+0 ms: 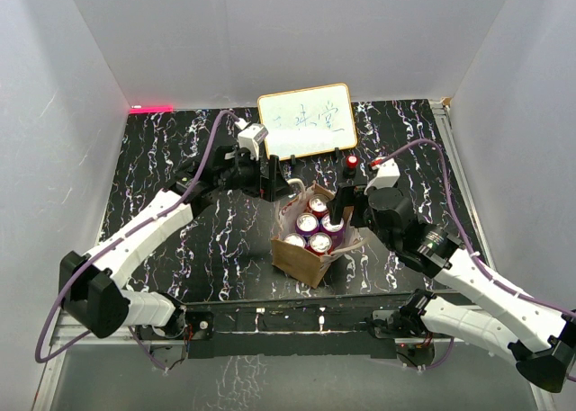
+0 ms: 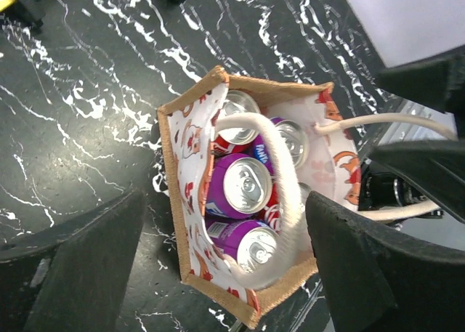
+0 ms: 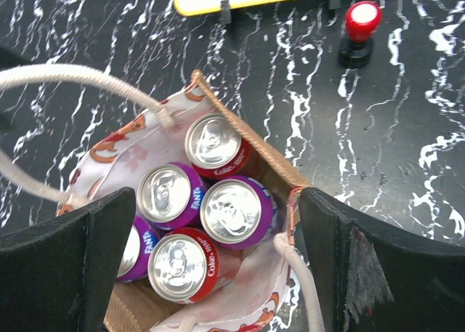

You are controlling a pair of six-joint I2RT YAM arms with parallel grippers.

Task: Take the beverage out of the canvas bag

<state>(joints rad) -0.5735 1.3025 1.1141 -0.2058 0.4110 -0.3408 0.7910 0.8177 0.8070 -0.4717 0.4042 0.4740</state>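
Right wrist: cans (image 3: 231,210) in canvas bag (image 3: 280,171); R pincer (image 3: 216,227) spread above.

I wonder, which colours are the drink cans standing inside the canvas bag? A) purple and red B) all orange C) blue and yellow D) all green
A: the right wrist view looks down on purple cans and red cans standing together inside the canvas bag.

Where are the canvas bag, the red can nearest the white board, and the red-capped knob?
canvas bag (image 1: 292,260), top external view, tan outer front wall.
red can (image 3: 213,142), right wrist view, centre of its silver lid.
red-capped knob (image 3: 362,18), right wrist view, its red cap.
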